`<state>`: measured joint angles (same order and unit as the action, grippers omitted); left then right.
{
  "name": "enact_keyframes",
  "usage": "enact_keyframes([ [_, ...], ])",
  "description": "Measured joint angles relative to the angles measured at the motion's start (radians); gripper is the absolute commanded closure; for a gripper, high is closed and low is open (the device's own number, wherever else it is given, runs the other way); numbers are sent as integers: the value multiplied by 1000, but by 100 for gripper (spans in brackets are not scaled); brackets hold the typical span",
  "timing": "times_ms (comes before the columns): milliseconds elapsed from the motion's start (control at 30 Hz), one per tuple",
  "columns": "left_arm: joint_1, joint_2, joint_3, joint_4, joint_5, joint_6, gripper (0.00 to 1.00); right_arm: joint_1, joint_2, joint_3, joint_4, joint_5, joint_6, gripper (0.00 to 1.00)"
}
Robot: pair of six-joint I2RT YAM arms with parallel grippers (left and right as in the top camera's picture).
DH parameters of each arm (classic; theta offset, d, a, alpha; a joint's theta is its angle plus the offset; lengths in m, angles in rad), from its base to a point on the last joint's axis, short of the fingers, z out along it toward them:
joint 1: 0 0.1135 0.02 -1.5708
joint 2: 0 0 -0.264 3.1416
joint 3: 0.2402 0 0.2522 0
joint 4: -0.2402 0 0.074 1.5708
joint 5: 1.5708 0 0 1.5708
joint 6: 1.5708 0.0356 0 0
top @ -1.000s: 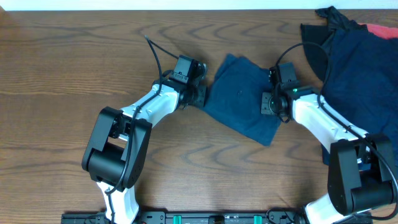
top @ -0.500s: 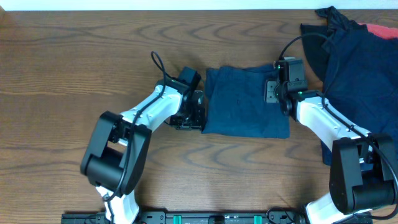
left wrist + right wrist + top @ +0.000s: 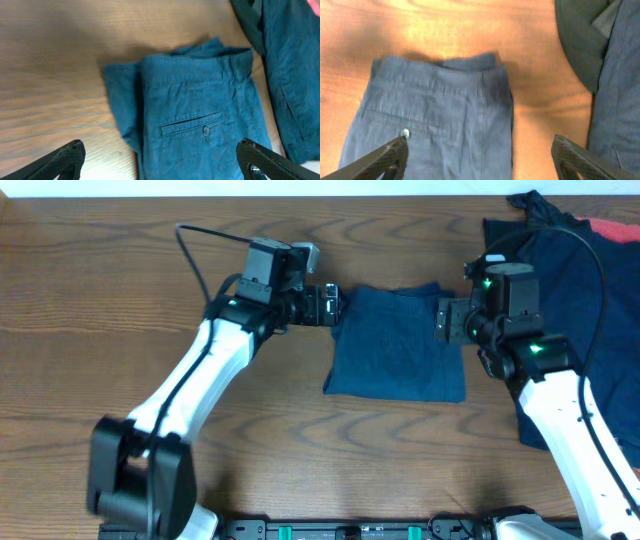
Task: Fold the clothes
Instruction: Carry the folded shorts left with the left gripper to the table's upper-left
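Folded shorts (image 3: pixel 395 345) flat at mid-desk (image 3: pixel 120 270), waistband toward the far edge, back pocket and button facing up. Narrowed to roughly one leg's width, with a strip of the under-layer poking out along the left side in the left wrist view.

Left fingers (image 3: pixel 67 156) spread wide, pinching nothing, poised near the waistband's left end. Right fingers (image 3: pixel 390 152) likewise spread and empty near its right end. No cloth between either pair, which suggests a fold set down and left to rest.

Set just beside the pile (image 3: pixel 580 280) of navy, black and red pieces at the right, seemingly not touching it, probably to keep the folded item apart. Likely next: the left gripper moves the folded shorts to the far left of the desk.
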<state>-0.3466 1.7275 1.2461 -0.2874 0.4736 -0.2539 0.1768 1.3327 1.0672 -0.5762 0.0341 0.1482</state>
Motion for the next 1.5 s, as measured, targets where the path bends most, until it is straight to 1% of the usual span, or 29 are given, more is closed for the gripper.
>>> enact_keyframes([
  [133,-2,134,0,58,52,-24,2,0,-4,-1,-85,-7,-1,2],
  [333,-2,277,-2,138,85,-47,2,0,-4,-1,-137,-13,0,1],
  [400,-3,315,-2,165,113,-56,2,0,-4,-1,-141,-13,-1,1],
  [533,-18,333,2,208,161,-77,2,0,-4,-1,-141,-13,-1,1],
  [567,-28,336,2,214,170,-84,0,0,-4,-1,-141,-13,-1,1],
  [633,-50,339,5,223,181,-88,9,0,-4,-1,-141,-13,-1,2],
  [700,-77,347,5,238,187,-95,28,0,-4,-1,-142,-13,-1,2],
  [733,-88,351,5,245,186,-100,45,0,-4,-1,-142,-13,0,2],
  [800,-106,364,4,261,188,-106,73,0,-4,-1,-145,-13,0,2],
  [833,-108,372,3,272,192,-109,80,0,-4,-1,-147,-13,0,2],
  [867,-109,376,3,282,196,-109,81,0,-4,-1,-150,-13,0,2],
  [900,-105,378,3,293,201,-113,86,0,-4,-1,-154,-13,0,2],
  [1033,-61,378,3,327,208,-113,90,0,-4,-1,-165,-13,0,3],
  [1133,12,368,3,326,198,-121,91,0,-4,-1,-169,-13,0,3],
  [1267,167,319,2,309,142,-153,92,0,-4,-1,-173,-13,0,3],
  [1500,520,205,2,243,67,-197,94,0,-4,-1,-175,-13,0,3],
])
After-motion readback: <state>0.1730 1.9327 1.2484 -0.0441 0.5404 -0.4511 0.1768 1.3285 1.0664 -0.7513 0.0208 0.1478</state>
